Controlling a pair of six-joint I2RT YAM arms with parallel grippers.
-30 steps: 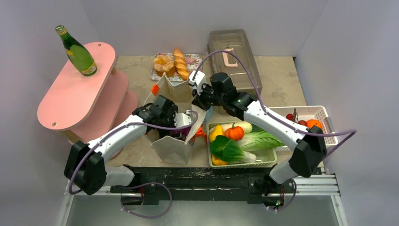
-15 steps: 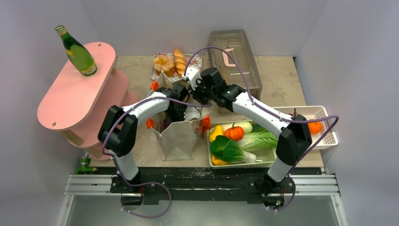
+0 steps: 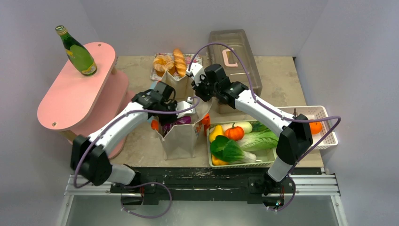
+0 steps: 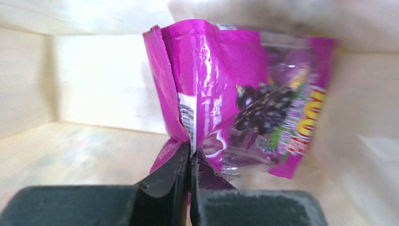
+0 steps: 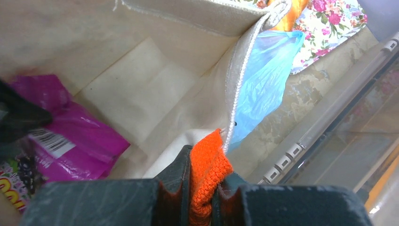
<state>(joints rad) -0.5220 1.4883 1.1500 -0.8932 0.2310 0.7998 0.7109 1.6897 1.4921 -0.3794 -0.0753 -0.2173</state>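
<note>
Fingers (image 4: 165,181) of left gripper (image 4: 190,150) pinched shut on purple snack pouch (image 4: 244,89), hung inside cream tote bag (image 3: 181,137) by near edge of table (image 3: 277,80), right gripper (image 5: 203,181) clamped on orange bag handle (image 5: 209,155); picking-out step likely under way, next calling for lift clear of bag.

Pale lilac walls (image 3: 141,23) — beige table (image 3: 277,80), possibly stone; pink shelf (image 3: 70,94).

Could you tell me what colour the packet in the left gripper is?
The packet is bright magenta with dark berries printed; clearest in the left wrist view.
</note>
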